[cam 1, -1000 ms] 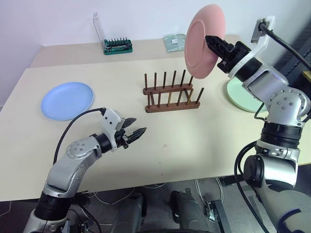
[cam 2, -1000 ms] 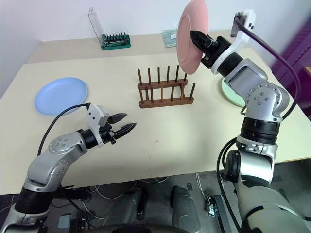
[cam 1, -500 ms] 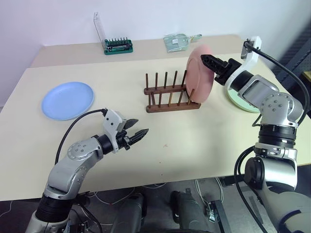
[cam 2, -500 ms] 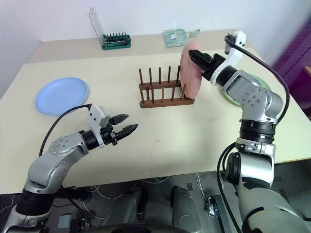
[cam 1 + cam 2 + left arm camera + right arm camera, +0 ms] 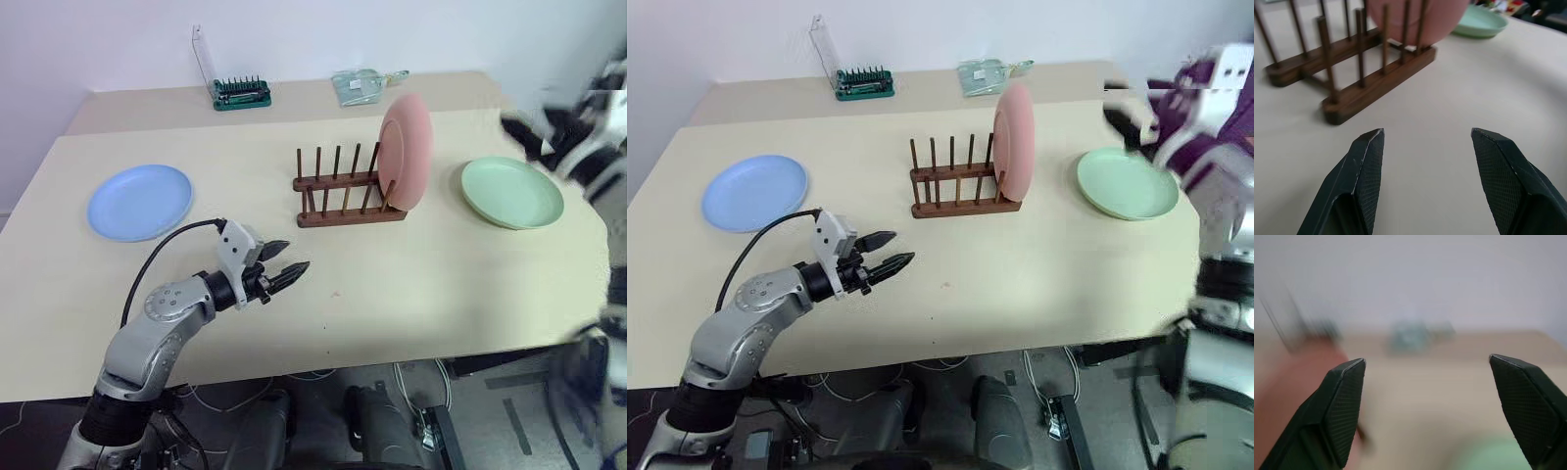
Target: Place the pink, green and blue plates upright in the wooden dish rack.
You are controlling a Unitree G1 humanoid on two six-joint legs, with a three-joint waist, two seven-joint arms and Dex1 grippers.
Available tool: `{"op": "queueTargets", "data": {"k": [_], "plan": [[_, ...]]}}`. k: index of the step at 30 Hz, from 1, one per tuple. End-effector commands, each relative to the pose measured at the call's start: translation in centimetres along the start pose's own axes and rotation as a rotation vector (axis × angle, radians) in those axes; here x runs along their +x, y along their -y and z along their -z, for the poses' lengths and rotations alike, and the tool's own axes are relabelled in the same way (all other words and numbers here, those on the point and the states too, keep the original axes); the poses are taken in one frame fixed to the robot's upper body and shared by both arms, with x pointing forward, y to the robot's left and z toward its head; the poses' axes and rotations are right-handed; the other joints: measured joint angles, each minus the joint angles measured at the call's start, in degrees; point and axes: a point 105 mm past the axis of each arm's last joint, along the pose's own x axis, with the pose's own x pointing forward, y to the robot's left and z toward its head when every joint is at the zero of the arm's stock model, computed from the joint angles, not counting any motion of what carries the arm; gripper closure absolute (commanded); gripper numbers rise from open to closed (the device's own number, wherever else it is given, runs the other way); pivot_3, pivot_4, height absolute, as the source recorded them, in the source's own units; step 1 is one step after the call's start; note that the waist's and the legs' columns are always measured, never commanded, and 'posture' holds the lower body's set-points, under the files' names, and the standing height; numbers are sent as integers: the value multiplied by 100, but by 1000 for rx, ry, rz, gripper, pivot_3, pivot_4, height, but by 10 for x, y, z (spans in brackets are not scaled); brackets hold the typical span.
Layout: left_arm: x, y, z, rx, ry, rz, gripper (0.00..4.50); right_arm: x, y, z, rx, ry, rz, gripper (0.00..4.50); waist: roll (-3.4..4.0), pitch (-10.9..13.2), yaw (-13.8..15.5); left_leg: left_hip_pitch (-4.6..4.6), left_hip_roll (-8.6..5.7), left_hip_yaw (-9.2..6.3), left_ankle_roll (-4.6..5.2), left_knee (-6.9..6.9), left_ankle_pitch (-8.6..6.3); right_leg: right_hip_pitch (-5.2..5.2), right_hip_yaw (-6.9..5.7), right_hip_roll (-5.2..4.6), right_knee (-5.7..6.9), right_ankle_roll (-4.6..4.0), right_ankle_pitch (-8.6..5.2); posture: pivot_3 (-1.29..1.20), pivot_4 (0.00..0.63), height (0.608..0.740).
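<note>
Beige tabletop [image 5: 411, 284] against a pale wall sets the scene, with the wooden dish rack [image 5: 348, 191] as its centrepiece. From the head camera, the pink plate [image 5: 406, 152] stands upright at the rack's right end, wedged between the pegs and free of any grip. The green plate [image 5: 511, 192] lies flat just to the right of the rack, while the blue plate [image 5: 140, 201] lies flat well to the rack's left. Behind the rack, near the wall, sit a green screwdriver-bit set [image 5: 241, 93] with a clear lid raised and a clear plastic packet [image 5: 358, 84]. The left gripper [image 5: 286, 269] hovers low over the table in front of and to the left of the rack, its black fingers parted and holding nothing. The right gripper [image 5: 1129, 111], blurred, hangs to the right of the rack above the far edge of the green plate.

From the left wrist, the two fingers [image 5: 1364, 171] stand spread over bare table, pointing at the rack with the pink plate's lower edge lodged among its pegs and the green plate beyond.

From the right wrist, the fingers [image 5: 1337, 406] are splayed wide with nothing between them, the pink plate a blur beside one of them.
</note>
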Motion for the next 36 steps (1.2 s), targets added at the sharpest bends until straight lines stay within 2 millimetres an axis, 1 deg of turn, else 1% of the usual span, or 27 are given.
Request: {"op": "queueTargets", "data": {"k": [1, 2, 3, 4, 9, 13, 14, 16, 18, 19, 20, 22, 23, 26, 27, 29, 30, 32, 34, 35, 36], "plan": [[7, 6, -10, 32, 25, 47, 1596, 5, -14, 25, -271, -121, -57, 402, 18, 4, -46, 2, 0, 9, 0, 0, 0, -2, 10, 1, 1, 0, 0, 0, 150, 740], [9, 7, -11, 37, 25, 54, 1596, 7, -19, 38, -357, -164, -73, 402, 26, 2, -55, 3, 0, 16, 1, 1, 0, -4, 17, 1, 3, 0, 0, 0, 150, 740], [10, 7, -12, 43, 23, 61, 1596, 10, -22, 49, -406, -193, -86, 402, 28, 1, -55, 5, 0, 21, 1, 1, 1, -6, 23, 3, 6, 1, 1, 0, 150, 740], [11, 7, -12, 48, 22, 65, 1596, 13, -24, 55, -437, -209, -94, 402, 27, 1, -45, 7, 1, 21, 1, 1, 1, -6, 23, 6, 8, 1, 1, 0, 150, 740], [11, 6, -13, 54, 21, 62, 1596, 25, -20, 72, -533, -261, -69, 402, 27, 1, -13, 5, -2, 20, 0, 5, 1, -5, 22, 12, 6, 19, 10, 0, 150, 740], [6, 8, -12, 47, 18, 50, 1596, 36, -15, 89, -523, -315, -34, 402, 25, 0, -12, 7, -2, 18, -1, 6, 1, -1, 21, 13, 5, 17, 10, 0, 150, 740], [6, 8, -12, 47, 18, 48, 1596, 38, -14, 91, -516, -325, -20, 632, 24, 0, -15, 6, -2, 18, -1, 6, 1, -1, 21, 13, 5, 17, 10, 0, 150, 740], [5, 8, -11, 49, 13, 40, 1596, 40, -11, 94, -523, -340, -4, 1233, 24, 0, -13, 10, -2, 17, -1, 6, 1, 2, 21, 13, 5, 17, 10, 0, 150, 740], [4, 7, -11, 51, 12, 31, 1596, 41, -7, 94, -540, -345, 21, 2188, 24, 0, -5, 13, -3, 15, -1, 6, 1, 6, 20, 13, 5, 10, 6, 0, 150, 740], [3, 7, -11, 51, 12, 29, 1596, 42, -5, 93, -548, -344, 34, 2759, 24, 0, 0, 13, -4, 14, -1, 6, 1, 7, 20, 12, 4, 10, 6, 0, 150, 740], [3, 7, -11, 50, 12, 27, 1596, 42, -4, 92, -553, -343, 42, 3179, 24, 0, 3, 12, -5, 14, -1, 7, 1, 8, 20, 12, 4, 10, 6, 0, 150, 740], [3, 7, -11, 48, 11, 26, 1596, 43, -3, 91, -555, -334, 52, 4258, 24, 0, -3, 12, -6, 13, -1, 7, 2, 8, 20, 12, 4, 9, 6, 0, 150, 740], [3, 8, -11, 48, 11, 28, 1596, 44, -3, 89, -558, -326, 57, 4388, 24, 0, -11, 13, -6, 13, -1, 6, 2, 8, 20, 12, 4, 10, 6, 0, 150, 740], [4, 9, -11, 53, 5, 37, 1596, 45, -3, 83, -616, -296, 70, 4388, 24, 0, -21, 15, -5, 13, -1, 5, 2, 8, 20, 14, 5, 13, 8, 0, 150, 740], [4, 9, -11, 55, 6, 37, 1596, 46, -2, 78, -625, -273, 78, 4388, 25, 0, -23, 15, -4, 13, -1, 4, 2, 8, 20, 14, 6, 14, 9, 0, 150, 740], [4, 8, -11, 57, 5, 36, 1596, 50, -1, 56, -646, -181, 112, 4388, 26, 1, -29, 16, -4, 13, -1, 3, 2, 7, 21, 14, 6, 17, 10, 0, 150, 740], [4, 8, -11, 57, 5, 36, 1596, 52, 0, 33, -626, -88, 148, 4388, 26, 1, -31, 16, -5, 13, -2, 3, 2, 7, 21, 14, 6, 17, 10, 0, 150, 740], [4, 8, -11, 56, 3, 39, 1596, 52, 5, -32, -480, 157, 232, 4388, 39, 9, -48, 16, -5, 14, -2, 3, 2, 6, 21, 15, 6, 18, 10, 0, 150, 740], [4, 9, -10, 52, 2, 44, 1596, 41, 5, -95, -309, 403, 240, 4388, 52, 16, -62, 15, -5, 18, -1, 2, 2, 3, 28, 15, 8, 19, 11, 0, 150, 740], [4, 10, -10, 50, 2, 47, 1596, 33, 3, -120, -233, 505, 217, 4388, 55, 18, -60, 15, -4, 19, -1, 0, 2, -1, 30, 16, 10, 21, 12, 0, 150, 740], [4, 10, -10, 49, 2, 48, 1596, 28, 1, -135, -186, 565, 196, 4388, 55, 18, -46, 14, -2, 18, -1, -2, 2, -3, 29, 19, 11, 22, 13, 0, 150, 740]]}}
